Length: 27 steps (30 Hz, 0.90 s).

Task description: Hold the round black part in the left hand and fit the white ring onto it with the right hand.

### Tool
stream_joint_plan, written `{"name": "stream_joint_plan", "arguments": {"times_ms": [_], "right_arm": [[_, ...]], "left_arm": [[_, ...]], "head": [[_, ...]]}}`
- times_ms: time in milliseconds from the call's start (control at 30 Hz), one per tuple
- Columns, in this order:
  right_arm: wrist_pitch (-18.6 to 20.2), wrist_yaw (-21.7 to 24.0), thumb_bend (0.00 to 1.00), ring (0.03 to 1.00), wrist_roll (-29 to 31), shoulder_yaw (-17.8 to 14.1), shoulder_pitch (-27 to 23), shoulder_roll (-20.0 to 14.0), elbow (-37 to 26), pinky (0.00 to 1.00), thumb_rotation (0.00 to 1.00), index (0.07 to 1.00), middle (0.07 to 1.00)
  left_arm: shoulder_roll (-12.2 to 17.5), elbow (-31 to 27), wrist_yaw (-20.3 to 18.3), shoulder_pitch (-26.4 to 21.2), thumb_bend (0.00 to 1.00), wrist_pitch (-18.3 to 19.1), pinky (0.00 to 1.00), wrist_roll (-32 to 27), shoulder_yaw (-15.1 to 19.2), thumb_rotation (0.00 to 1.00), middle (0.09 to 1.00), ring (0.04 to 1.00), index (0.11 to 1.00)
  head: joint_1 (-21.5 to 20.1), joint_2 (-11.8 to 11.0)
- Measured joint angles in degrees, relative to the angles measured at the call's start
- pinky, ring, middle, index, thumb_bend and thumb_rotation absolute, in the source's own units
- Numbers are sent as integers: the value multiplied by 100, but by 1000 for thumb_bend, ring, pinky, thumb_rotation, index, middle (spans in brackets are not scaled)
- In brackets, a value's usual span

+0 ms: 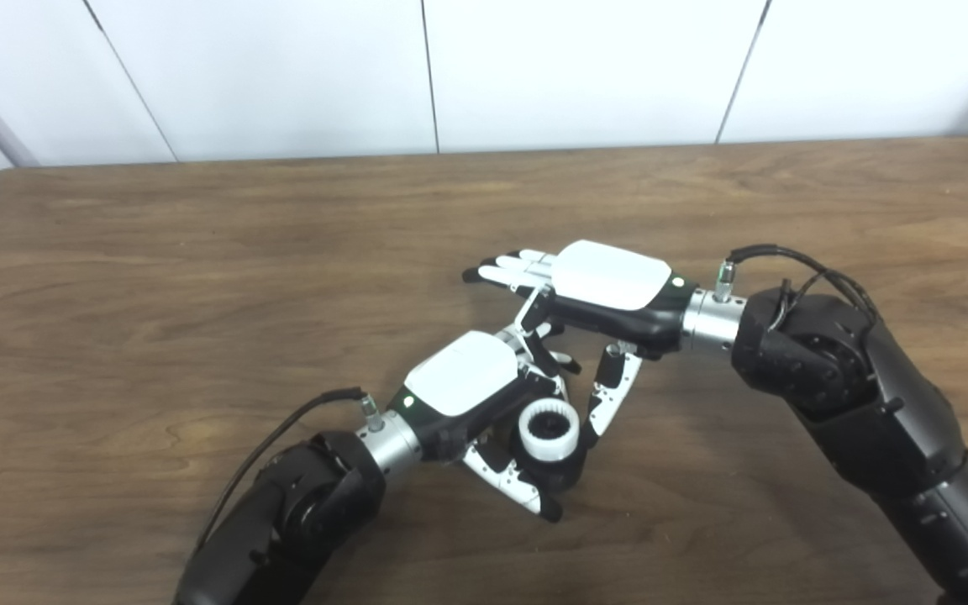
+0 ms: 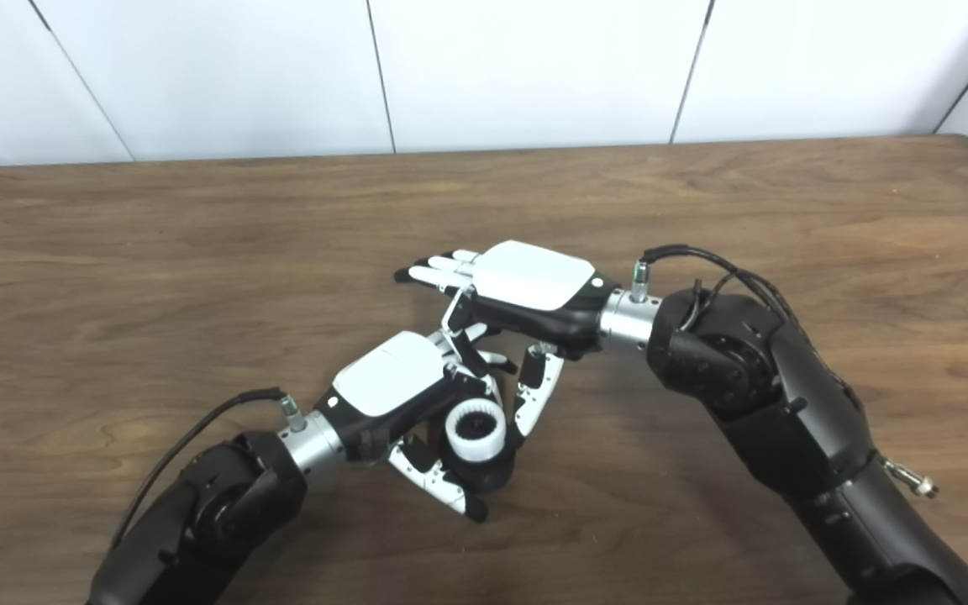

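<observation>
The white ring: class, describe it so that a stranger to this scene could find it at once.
On the brown wooden table, look where the two hands meet near the middle. The left hand grips a round black part; the white ring sits on it, the only toothed white circle there.

left hand (image 1: 463, 378), right hand (image 1: 610, 281): white back plates, black palms, white-black fingers; silver wrist cuffs, small green lights, black cables, bulky black forearms.
</observation>
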Motion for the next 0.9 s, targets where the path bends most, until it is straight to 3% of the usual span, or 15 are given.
{"name": "stream_joint_plan", "arguments": {"times_ms": [567,900], "right_arm": [[122,25,1000,1000,-85,-82,-22,2,-160,1000,238,851,1000],[332,155,1000,1000,34,-139,-103,-18,-335,1000,203,822,1000]], "left_arm": [[42,12,17,0,524,-89,1000,-22,54,66,839,1000,481],[162,377,165,-48,525,-440,1000,-168,470,61,825,1000,482]], "head": [[-132,61],[-211,132]]}}
